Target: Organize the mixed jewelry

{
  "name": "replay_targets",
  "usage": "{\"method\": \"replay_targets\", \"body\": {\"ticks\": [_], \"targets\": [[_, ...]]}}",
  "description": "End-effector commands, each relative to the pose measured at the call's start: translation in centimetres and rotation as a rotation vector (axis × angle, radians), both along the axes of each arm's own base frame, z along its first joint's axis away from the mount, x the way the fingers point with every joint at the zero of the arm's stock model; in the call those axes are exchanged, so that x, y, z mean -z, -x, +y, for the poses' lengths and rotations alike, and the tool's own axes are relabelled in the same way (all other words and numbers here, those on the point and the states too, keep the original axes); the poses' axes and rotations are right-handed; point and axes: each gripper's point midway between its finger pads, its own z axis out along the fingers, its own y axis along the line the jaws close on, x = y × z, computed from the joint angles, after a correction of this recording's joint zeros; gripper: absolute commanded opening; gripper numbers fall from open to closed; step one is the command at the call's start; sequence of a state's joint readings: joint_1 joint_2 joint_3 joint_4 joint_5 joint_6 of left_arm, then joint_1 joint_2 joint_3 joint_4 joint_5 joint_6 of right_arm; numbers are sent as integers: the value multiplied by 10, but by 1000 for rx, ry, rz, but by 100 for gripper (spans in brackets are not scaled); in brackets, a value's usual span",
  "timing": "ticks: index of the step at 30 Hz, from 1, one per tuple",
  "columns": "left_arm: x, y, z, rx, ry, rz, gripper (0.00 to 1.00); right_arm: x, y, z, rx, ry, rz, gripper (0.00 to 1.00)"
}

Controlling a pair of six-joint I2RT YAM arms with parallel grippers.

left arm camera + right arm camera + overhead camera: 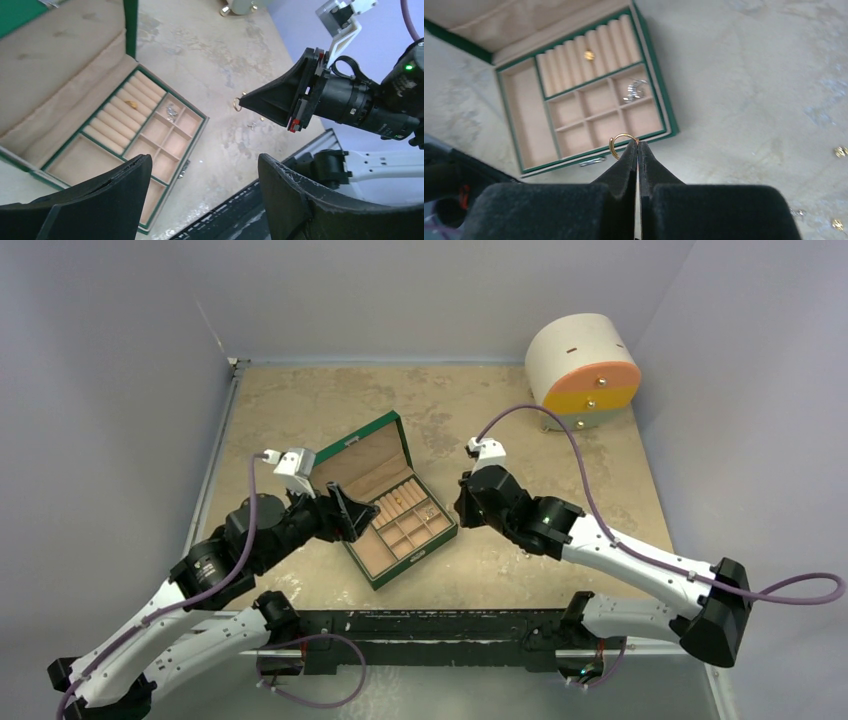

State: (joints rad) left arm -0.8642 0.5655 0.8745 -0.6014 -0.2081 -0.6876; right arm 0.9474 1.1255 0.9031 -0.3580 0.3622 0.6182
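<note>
My right gripper (637, 144) is shut on a small gold ring (618, 143), held above the table just off the near right edge of the green box (657, 75). The ring also shows at the right gripper's tip in the left wrist view (236, 104). The box lies open, with a gold piece (589, 55) in its ring rolls and silver pieces (636, 90) in one square compartment. More small pieces (253, 124) lie on the table right of the box. My left gripper (202, 175) is open and empty, hovering by the box's near left side (345, 510).
The round white-and-orange drawer cabinet (585, 365) stands at the back right. Loose gold pieces (840, 151) lie at the right edge of the right wrist view. The black rail (440, 625) runs along the table's near edge. Walls close in left, right and back.
</note>
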Motion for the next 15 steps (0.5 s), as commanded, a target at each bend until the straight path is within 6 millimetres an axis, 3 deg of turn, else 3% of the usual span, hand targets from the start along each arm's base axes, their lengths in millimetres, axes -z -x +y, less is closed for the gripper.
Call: {"method": "replay_targets", "body": {"ticks": [1,9,15], "targets": [[-10,2,-27,61,166,31,76,-48,3,38,-111,-90,-93,0],[-3,2,-49,109,277,69,70,-78,24,85,-224,-162,-127,0],[8,-1,-54,107,303,79,62,-89,38,104,-284,-202,-139,0]]}}
